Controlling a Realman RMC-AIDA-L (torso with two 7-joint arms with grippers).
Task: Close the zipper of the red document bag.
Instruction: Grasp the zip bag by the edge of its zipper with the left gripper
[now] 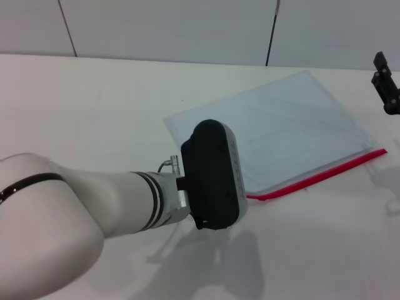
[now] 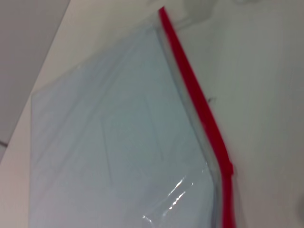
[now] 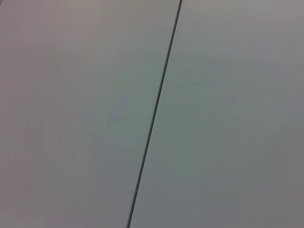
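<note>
The red document bag (image 1: 294, 128) lies flat on the white table, a translucent pale blue pouch right of centre in the head view. Its zipper (image 1: 319, 175) is a thin red strip along the near long edge. My left gripper (image 1: 212, 175) shows only as a black housing, held over the bag's near left corner. The left wrist view looks down on the bag (image 2: 118, 142) and the zipper (image 2: 199, 104), which bends slightly near one end. My right gripper (image 1: 387, 84) stays at the far right edge, off the bag.
A white table (image 1: 94, 112) surrounds the bag, with a pale panelled wall (image 1: 169, 28) behind it. The right wrist view shows only wall panels with a dark seam (image 3: 154, 118). The left arm's shadow falls on the table in front of the bag.
</note>
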